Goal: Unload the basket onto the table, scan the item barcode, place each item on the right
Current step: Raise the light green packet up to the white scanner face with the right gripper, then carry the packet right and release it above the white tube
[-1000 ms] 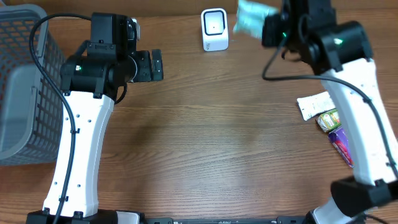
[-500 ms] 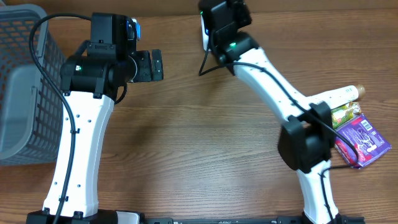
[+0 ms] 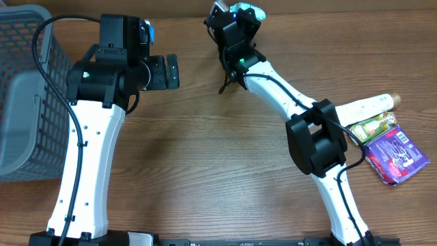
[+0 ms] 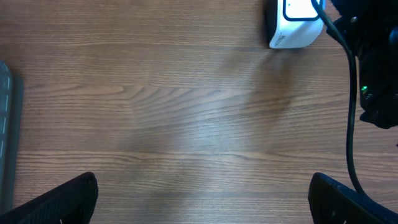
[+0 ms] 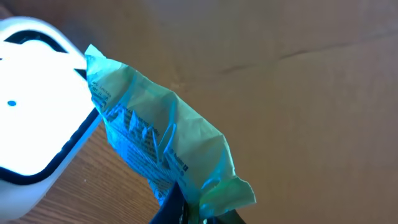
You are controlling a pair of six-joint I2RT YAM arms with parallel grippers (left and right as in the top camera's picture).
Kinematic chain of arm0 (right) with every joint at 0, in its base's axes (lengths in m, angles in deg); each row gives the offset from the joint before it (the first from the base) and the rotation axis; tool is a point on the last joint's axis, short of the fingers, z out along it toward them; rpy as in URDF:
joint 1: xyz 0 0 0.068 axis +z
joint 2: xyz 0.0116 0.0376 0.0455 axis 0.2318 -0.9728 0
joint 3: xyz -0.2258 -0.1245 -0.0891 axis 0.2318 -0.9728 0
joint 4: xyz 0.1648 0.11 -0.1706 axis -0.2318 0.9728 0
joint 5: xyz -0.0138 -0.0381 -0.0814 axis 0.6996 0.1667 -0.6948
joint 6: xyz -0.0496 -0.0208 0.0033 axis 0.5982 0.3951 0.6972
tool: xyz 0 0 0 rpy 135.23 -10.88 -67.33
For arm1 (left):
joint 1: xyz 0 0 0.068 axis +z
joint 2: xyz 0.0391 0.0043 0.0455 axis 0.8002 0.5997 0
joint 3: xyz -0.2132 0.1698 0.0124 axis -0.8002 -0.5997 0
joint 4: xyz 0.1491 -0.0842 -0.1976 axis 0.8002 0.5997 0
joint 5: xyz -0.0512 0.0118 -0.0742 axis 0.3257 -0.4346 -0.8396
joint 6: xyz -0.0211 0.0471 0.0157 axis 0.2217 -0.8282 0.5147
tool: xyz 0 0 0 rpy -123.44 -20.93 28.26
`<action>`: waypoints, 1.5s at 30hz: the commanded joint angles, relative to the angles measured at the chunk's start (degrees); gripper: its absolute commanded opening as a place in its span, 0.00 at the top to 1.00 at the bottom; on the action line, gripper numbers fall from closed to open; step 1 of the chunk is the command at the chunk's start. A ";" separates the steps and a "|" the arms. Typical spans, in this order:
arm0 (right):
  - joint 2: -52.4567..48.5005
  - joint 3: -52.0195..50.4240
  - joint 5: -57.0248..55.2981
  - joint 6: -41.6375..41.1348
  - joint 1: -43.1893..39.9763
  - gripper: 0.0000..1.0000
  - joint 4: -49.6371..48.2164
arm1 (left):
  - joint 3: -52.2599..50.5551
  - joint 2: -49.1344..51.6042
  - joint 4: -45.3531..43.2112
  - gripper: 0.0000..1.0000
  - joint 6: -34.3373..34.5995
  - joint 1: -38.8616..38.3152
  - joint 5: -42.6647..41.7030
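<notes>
My right gripper (image 5: 199, 213) is shut on the bottom edge of a light green crinkled packet (image 5: 155, 134) with printed text. It holds the packet upright, just beside the white barcode scanner (image 5: 28, 124). From overhead, the right gripper (image 3: 235, 24) hangs over the scanner at the table's far edge and hides it, and a bit of the packet (image 3: 251, 9) shows. The left wrist view has the scanner (image 4: 293, 28) at its top right. My left gripper (image 3: 171, 72) stands open and empty above bare wood, to the left of the scanner.
A grey wire basket (image 3: 27, 89) stands at the left edge. At the right lie a white tube (image 3: 369, 104), a green snack pack (image 3: 374, 126) and a purple packet (image 3: 397, 156). A black cable (image 4: 351, 93) hangs from the right arm.
My right gripper has carried the green packet leftward, from right of the scanner to over it. The left arm has not moved.
</notes>
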 commanded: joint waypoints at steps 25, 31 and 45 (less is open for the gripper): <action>7.82 0.63 1.27 -12.74 0.59 0.96 10.21 | -0.22 0.61 -0.04 0.00 -1.27 -0.07 0.37; 21.20 0.63 13.66 -34.84 -1.25 0.96 31.80 | -0.22 0.61 -0.04 0.00 -1.27 -0.07 0.35; 36.92 -4.85 53.31 -86.23 -35.39 0.96 68.91 | -0.22 0.61 -0.04 0.01 -1.27 -0.07 0.35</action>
